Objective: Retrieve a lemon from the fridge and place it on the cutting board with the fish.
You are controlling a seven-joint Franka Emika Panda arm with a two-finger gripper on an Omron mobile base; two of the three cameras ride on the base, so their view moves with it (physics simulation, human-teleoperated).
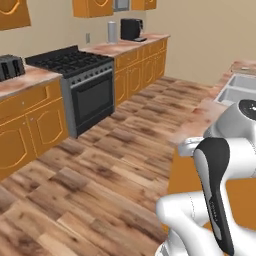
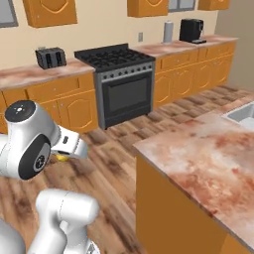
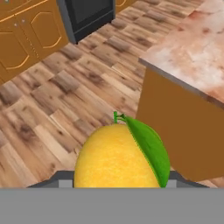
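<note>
Holding the round yellow lemon [image 3: 117, 157] with its green leaf, my jaws hang above the brown plank floor [image 3: 57, 109], just beside the mottled pink stone worktop [image 3: 192, 52] and across from the black oven range [image 2: 121, 84].
</note>
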